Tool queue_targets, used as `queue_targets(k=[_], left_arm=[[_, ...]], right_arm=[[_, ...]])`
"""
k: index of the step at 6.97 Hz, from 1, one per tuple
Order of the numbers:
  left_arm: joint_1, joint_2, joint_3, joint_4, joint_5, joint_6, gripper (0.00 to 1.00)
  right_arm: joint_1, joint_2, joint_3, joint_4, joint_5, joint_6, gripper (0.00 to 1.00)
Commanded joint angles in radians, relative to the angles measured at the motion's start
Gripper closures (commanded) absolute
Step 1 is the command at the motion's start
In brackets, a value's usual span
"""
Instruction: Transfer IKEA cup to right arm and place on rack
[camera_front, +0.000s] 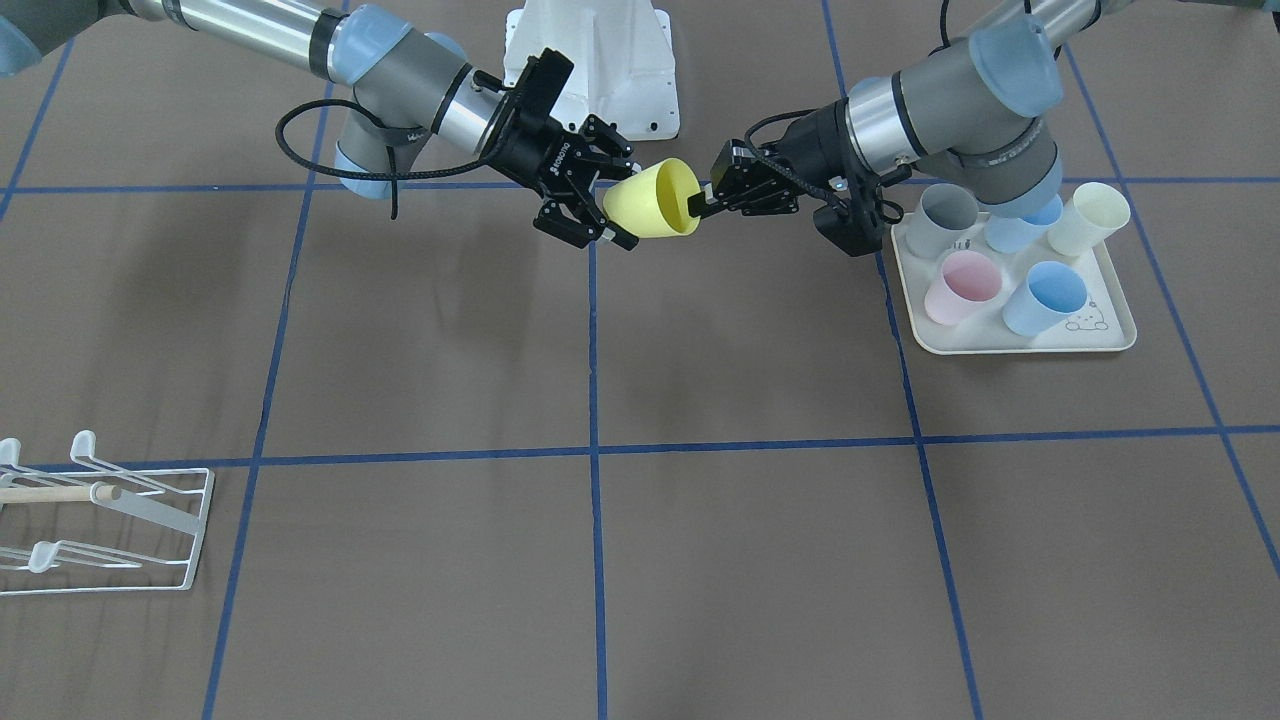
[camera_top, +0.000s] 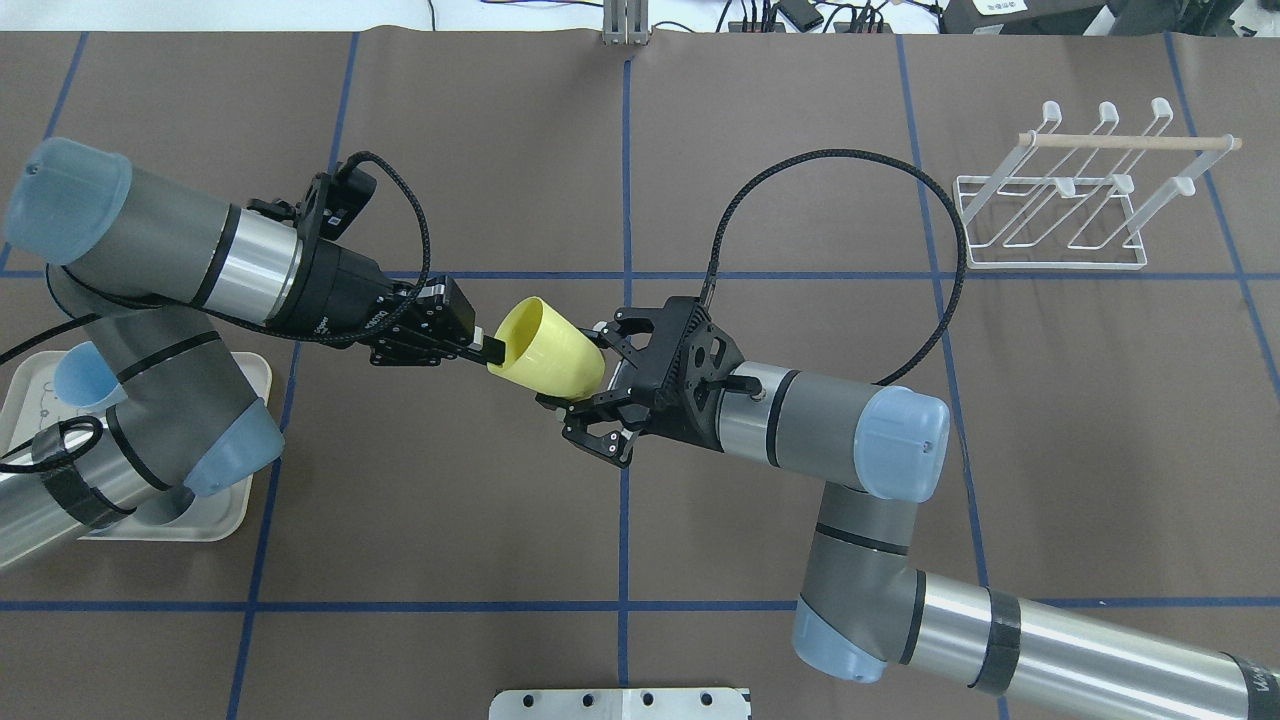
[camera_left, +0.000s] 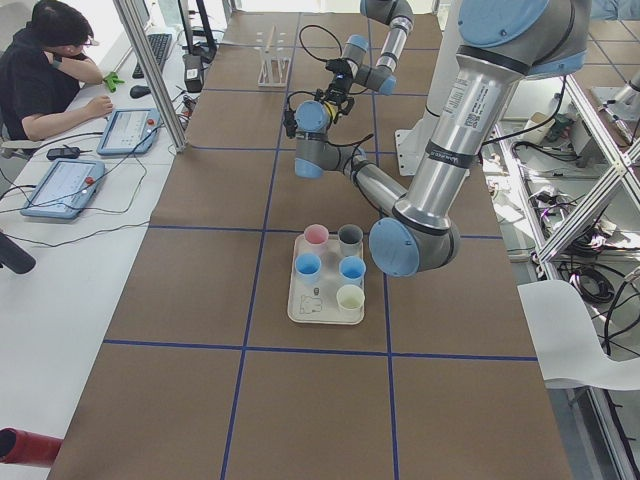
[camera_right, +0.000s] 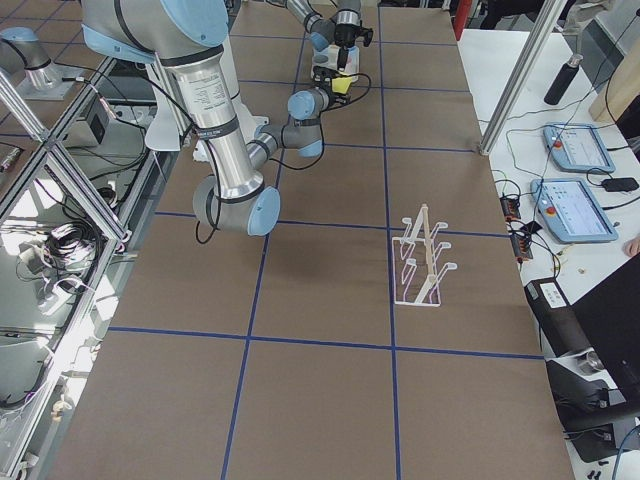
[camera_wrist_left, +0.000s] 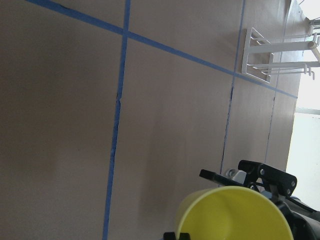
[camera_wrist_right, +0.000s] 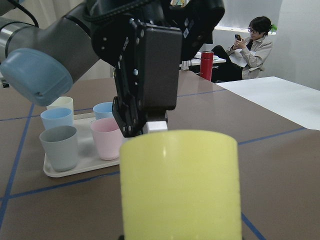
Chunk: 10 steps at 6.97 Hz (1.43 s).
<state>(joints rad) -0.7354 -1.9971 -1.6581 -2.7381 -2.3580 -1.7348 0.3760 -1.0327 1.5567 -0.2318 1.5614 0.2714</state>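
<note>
Yellow tapered plastic cup (camera_front: 650, 200) between two grippers

Tipped sideways in mid-air, the cup is pinched at its rim by the black left gripper (camera_front: 700, 205). The black right gripper (camera_front: 625, 200) straddles its base; whether it presses is unclear. The white wire rack (camera_top: 1050, 267) stands well apart.

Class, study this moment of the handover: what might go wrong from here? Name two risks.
1. The left gripper pinches only the rim of the yellow cup. The right gripper flanks the cup's base, but firm contact cannot be confirmed. Releasing early would likely drop the cup onto the table.
2. The cup tapers toward its base, so it may slip during the carry to the rack.
</note>
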Motion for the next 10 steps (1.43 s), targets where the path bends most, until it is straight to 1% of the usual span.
queue_targets(k=[1, 2, 3, 4, 6, 7, 8, 9, 10], left_arm=[[0.001, -0.002, 0.000, 0.000, 0.000, 0.004, 1.00], [0.001, -0.002, -0.002, 0.001, -0.001, 0.006, 1.00], [0.001, 0.000, -0.003, 0.001, -0.001, 0.006, 0.32], [0.001, -0.002, -0.006, 0.003, -0.001, 0.008, 0.00], [-0.024, -0.002, -0.012, 0.008, -0.012, 0.009, 0.00], [-0.032, 0.003, -0.012, 0.015, -0.010, 0.009, 0.00], [-0.056, 0.011, 0.000, 0.021, -0.009, 0.012, 0.00], [-0.084, 0.014, -0.002, 0.085, -0.010, 0.030, 0.00], [-0.099, 0.015, -0.009, 0.169, -0.004, 0.120, 0.00]], right_arm=[[0.001, 0.000, 0.005, -0.001, 0.000, -0.001, 0.46], [0.001, 0.000, 0.006, 0.000, 0.000, -0.001, 0.46], [0.001, 0.000, 0.006, -0.001, 0.000, -0.003, 0.46], [0.001, -0.001, 0.006, -0.001, 0.000, -0.006, 0.45], [0.003, -0.004, 0.005, -0.006, -0.001, -0.012, 0.45], [0.001, -0.003, 0.005, -0.011, -0.017, -0.015, 0.46], [0.014, -0.006, 0.005, -0.017, -0.026, -0.018, 0.52], [0.041, -0.006, 0.008, -0.064, -0.023, -0.018, 0.52], [0.070, -0.009, 0.022, -0.161, -0.018, -0.023, 0.54]])
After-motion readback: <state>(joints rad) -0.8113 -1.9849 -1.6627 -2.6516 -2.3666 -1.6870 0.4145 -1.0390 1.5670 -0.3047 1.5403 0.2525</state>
